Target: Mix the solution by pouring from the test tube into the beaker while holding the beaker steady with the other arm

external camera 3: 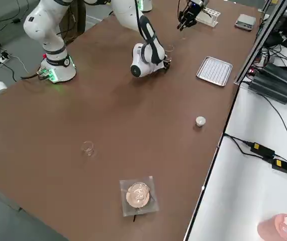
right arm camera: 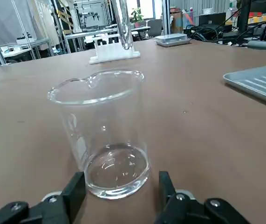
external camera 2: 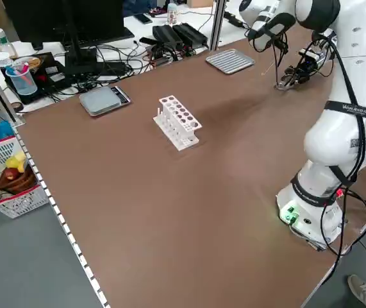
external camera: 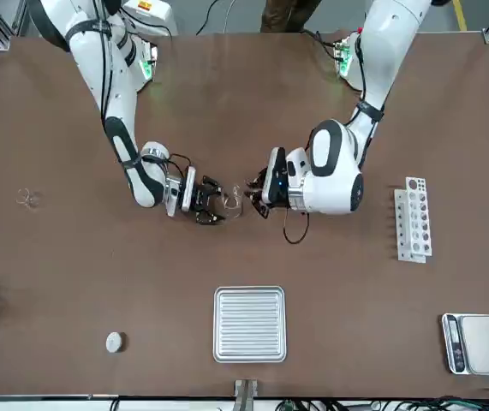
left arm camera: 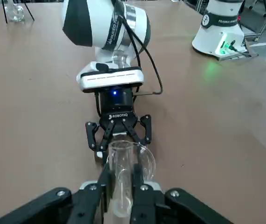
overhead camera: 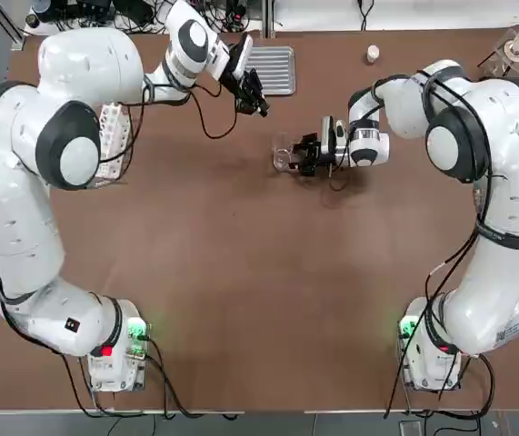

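Here, beaker [right arm camera: 105, 135] between right end effector [right arm camera: 119, 193] fingers, upright.

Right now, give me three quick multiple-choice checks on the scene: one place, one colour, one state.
1. Where is the beaker?
A. on the ribbed tray
B. on the table between the right gripper's fingers
C. in the rack

2. What colour is the test tube rack?
A. white
B. blue
C. black

3. What state is the test tube in?
A. lying on the table
B. standing in the rack
C. clamped in the left gripper

Answers:
1 B: the beaker stands on the table with the right gripper shut on its base.
2 A: the test tube rack is white in the left side view.
3 C: the test tube sits between the left gripper's fingers, near the beaker.
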`<state>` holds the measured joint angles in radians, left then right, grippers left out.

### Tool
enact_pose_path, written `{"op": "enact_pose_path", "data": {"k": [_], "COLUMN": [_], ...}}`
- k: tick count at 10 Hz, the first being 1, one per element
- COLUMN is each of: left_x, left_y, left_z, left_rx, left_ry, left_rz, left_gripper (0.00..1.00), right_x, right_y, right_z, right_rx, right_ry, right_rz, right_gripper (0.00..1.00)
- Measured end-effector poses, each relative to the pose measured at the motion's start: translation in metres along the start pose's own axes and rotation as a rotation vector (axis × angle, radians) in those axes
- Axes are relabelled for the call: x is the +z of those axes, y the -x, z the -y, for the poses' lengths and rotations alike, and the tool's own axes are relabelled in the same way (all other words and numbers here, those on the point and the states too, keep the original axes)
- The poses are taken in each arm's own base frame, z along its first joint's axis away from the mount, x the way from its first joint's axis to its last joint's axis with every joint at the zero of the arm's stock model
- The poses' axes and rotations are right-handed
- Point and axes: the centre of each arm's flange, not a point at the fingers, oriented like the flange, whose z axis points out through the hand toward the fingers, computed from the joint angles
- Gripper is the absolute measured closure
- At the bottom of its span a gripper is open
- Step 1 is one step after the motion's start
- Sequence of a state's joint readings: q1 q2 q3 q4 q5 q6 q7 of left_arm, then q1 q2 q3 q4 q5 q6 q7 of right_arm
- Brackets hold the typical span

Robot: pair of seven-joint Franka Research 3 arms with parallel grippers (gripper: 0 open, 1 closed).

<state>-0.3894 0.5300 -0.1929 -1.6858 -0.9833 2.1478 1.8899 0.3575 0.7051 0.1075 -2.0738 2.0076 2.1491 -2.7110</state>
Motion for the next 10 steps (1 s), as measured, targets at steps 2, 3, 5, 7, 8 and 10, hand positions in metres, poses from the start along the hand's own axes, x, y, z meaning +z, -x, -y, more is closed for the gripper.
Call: {"op": "enact_pose_path", "data": {"k": [2,3,5,7,8,10], "left_x": [0.009,0.011,0.016,0.021,0.027,0.039], "left_y": [-0.002,-0.005,-0.014,-0.020,-0.024,-0.045], "left_z": [-0.002,-0.002,-0.002,-0.004,-0.007,-0.009], "left_rx": [-0.041,-0.069,-0.116,-0.150,-0.159,-0.168], "left_ry": [-0.004,-0.014,-0.029,-0.027,-0.021,-0.024], "left_rz": [0.038,0.051,0.102,0.156,0.184,0.299], "left_gripper": [0.78,0.78,0.78,0.78,0.78,0.78], "right_x": [0.000,0.000,0.000,-0.001,-0.001,-0.001], "right_y": [-0.003,-0.004,-0.005,-0.005,-0.005,-0.006], "right_z": [-0.002,-0.002,-0.003,-0.003,-0.003,-0.003], "right_rx": [0.002,0.000,-0.001,-0.001,-0.001,-0.002], "right_ry": [0.010,0.010,0.011,0.013,0.013,0.013], "right_rz": [-0.007,-0.008,-0.009,-0.010,-0.010,-0.010], "right_gripper": [0.28,0.28,0.28,0.28,0.28,0.28]}}
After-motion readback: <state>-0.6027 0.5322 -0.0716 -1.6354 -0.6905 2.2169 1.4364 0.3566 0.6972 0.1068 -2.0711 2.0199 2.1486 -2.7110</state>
